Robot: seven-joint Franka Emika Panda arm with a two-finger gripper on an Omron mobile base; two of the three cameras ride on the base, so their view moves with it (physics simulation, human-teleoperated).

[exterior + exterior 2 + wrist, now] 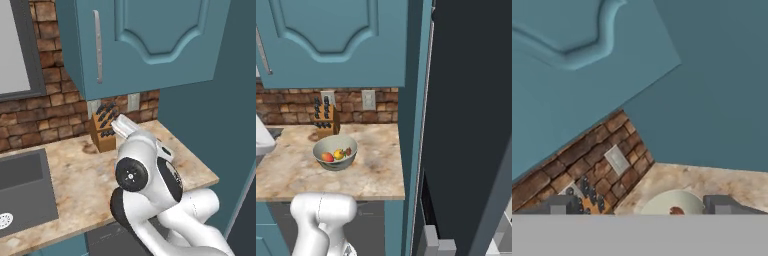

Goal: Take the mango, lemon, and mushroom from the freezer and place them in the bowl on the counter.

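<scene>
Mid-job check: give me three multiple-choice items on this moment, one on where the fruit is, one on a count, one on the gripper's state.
1. Where is the mango?
A. In the bowl
B. On the bare counter
C. In the sink

2. How many items lie in the bowl?
A. One
B. Two
C. Three

3. How does the gripper stand?
A. Shut on the lemon
B. Open, holding nothing
C. Shut on the mushroom

Answers:
1 A: the right base view shows it inside the rim.
2 C: mango, lemon and mushroom lie there together.
3 B: in the hand view the fingertips stand wide apart above the bowl, nothing between them.
</scene>
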